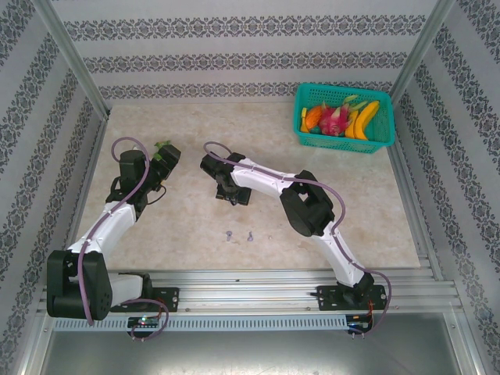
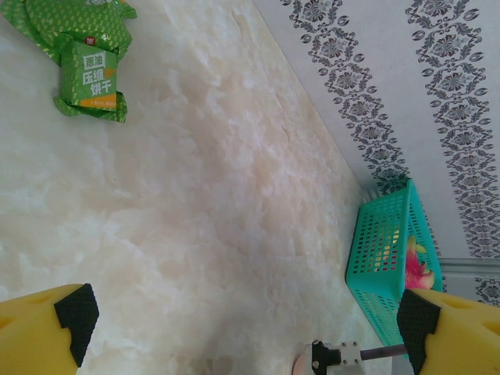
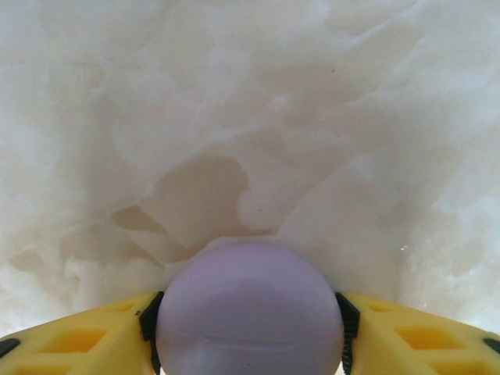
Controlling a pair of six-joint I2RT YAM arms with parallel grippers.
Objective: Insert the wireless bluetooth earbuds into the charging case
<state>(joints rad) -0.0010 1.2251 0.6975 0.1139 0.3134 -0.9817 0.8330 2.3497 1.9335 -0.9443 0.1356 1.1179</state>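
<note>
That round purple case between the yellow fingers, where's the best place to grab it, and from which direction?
Grip the purple case across its widest part, one pad on each opposite side, coming from above. It is round and smooth, so off-centre pads would likely slip; the right gripper has its pads there.

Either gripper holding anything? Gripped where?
Right gripper pinches the purple case across its opposite round sides. Left gripper is open, holding nothing.
</note>
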